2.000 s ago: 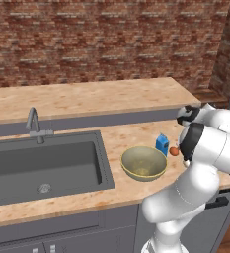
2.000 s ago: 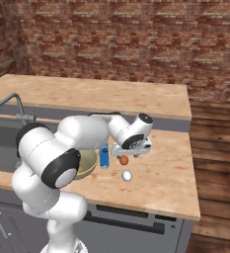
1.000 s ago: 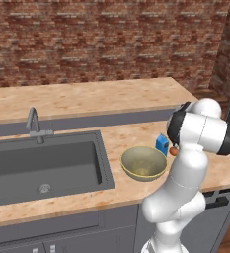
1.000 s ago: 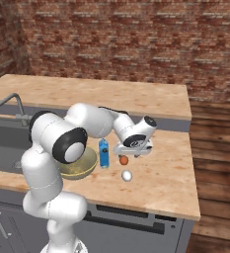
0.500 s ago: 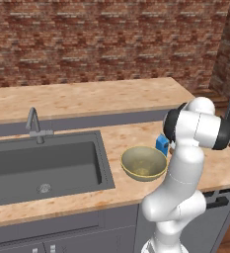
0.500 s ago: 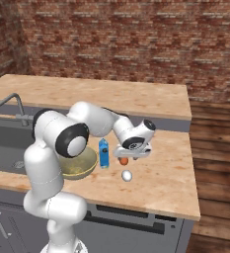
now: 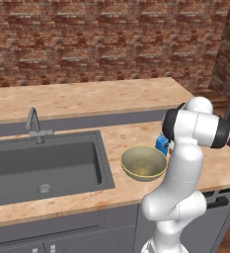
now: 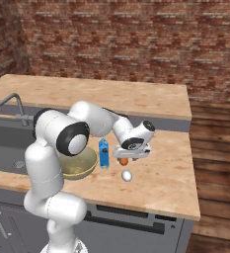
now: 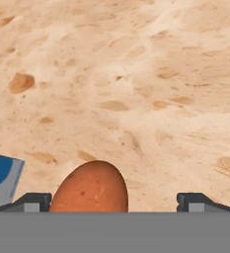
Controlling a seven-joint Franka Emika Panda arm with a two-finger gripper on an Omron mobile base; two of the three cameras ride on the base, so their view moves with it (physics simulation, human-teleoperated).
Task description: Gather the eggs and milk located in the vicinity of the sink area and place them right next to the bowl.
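One speckled counter [image 8: 156, 183] under red-brick wall [image 8: 116, 44].

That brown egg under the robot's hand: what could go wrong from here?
The brown egg lies loose on the counter between the open fingers, so a nudge could roll it away. The milk stands close by, and a swing of the hand might tip it. A white egg lies just in front, also free to roll toward the counter's edge.
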